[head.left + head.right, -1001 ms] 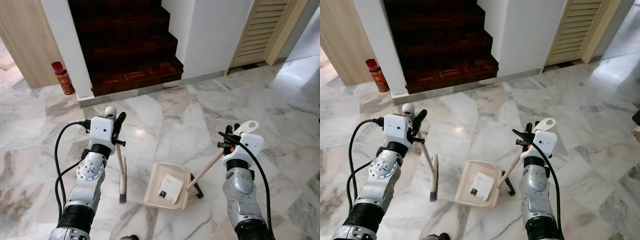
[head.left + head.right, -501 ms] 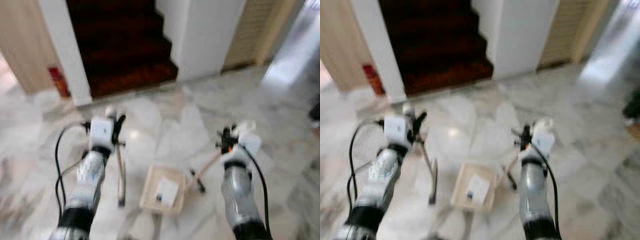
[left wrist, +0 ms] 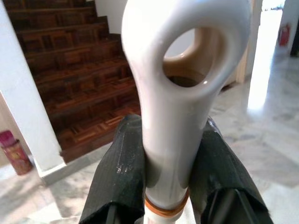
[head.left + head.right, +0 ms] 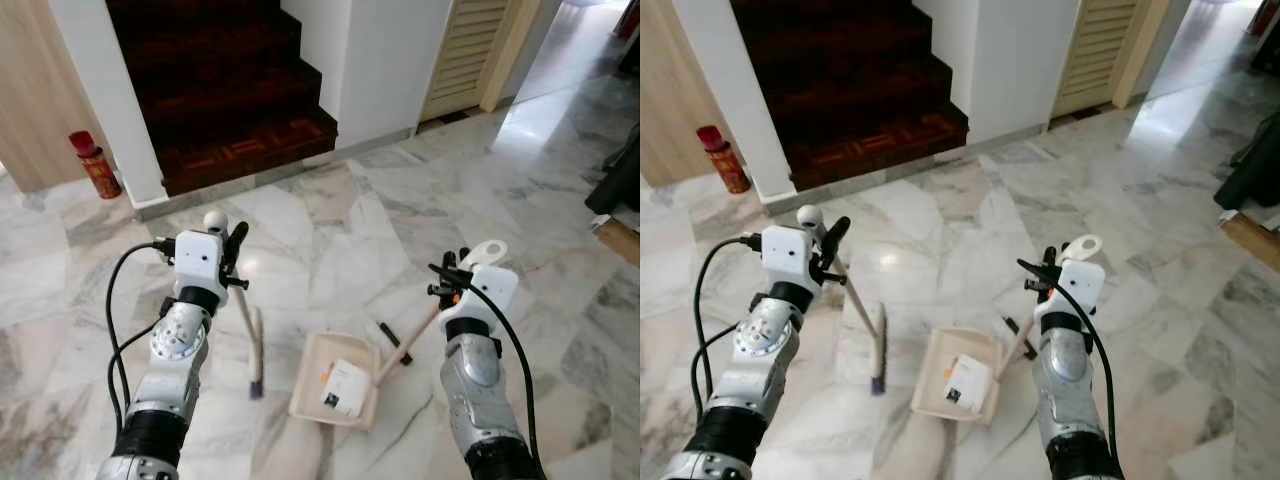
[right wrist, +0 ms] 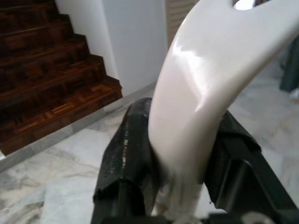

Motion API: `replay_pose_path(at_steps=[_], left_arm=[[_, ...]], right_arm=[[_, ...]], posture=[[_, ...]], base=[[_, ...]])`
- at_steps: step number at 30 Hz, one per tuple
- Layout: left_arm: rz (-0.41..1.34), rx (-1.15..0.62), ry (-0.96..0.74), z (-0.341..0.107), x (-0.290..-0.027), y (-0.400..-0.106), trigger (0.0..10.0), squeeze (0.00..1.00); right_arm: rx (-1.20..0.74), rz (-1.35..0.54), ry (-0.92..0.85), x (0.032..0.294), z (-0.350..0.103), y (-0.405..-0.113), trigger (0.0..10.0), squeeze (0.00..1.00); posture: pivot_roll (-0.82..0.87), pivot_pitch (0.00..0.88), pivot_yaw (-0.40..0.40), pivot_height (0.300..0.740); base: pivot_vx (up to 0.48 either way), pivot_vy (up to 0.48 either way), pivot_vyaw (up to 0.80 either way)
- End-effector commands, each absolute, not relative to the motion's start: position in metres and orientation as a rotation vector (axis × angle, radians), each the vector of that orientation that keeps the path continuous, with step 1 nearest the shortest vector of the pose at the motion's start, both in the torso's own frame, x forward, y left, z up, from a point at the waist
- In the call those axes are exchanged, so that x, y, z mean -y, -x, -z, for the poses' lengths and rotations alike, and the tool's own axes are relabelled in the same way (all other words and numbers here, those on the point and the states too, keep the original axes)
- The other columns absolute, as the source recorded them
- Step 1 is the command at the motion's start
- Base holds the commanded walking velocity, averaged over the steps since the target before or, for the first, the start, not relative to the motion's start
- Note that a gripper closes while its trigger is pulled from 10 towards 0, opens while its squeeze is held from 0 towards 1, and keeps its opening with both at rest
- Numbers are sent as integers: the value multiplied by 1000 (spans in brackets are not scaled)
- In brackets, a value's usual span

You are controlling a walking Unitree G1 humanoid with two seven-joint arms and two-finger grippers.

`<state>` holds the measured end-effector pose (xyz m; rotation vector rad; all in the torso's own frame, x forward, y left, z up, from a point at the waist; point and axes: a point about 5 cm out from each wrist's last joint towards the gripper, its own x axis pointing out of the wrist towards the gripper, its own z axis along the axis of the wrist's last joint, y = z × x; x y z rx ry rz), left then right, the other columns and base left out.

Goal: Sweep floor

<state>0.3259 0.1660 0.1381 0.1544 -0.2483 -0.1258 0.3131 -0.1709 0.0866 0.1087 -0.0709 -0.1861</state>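
My left gripper (image 4: 232,262) is shut on the white handle top of a broom (image 4: 251,340), whose dark bristles rest on the marble floor (image 4: 330,240). In the left wrist view both fingers (image 3: 119,177) clamp the broom's looped handle end (image 3: 180,88). My right gripper (image 4: 447,282) is shut on the long handle of a cream dustpan (image 4: 312,384). A white paper scrap (image 4: 346,388) lies in the pan on the floor between my arms. The right wrist view shows that handle's white end (image 5: 196,107) pressed between the black fingers (image 5: 126,154).
Dark wooden stairs (image 4: 225,100) rise ahead behind a white wall (image 4: 375,60). A red canister (image 4: 93,165) stands at the left by a wooden panel. A louvred door (image 4: 465,50) is at the right. A dark object (image 4: 618,175) sits at the right edge.
The view has shifted as I moved, so the stairs now lie further left and more floor shows at the right. Both grippers keep their hold on broom and dustpan.
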Motion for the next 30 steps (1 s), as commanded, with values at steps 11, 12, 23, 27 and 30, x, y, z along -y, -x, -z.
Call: replay_pose_path(at_steps=[11, 12, 23, 27, 30], left_arm=[[146, 288, -146, -147, -157, -328, 10000, 0], [147, 288, -146, -147, -156, -328, 10000, 0], [127, 280, -151, -146, -162, -327, 10000, 0], [125, 276, -153, -146, -163, -326, 10000, 0], [127, 276, -153, -146, -163, -326, 10000, 0]], right_arm=[[125, 209, -113, 180, -100, -316, 10000, 0], [121, 209, -113, 180, -100, -316, 10000, 0], [64, 202, -139, 175, -92, -317, 10000, 0], [58, 205, -141, 175, -91, -317, 10000, 0], [39, 199, -136, 176, -89, -316, 10000, 0]], posture=[[-94, 81, -29, 740], [-90, 75, -28, 740], [-80, 115, -26, 740], [-80, 111, -25, 740], [-79, 113, -26, 740]], base=[[0, 246, 0], [0, 244, 0], [0, 244, 0], [0, 247, 0], [0, 247, 0]])
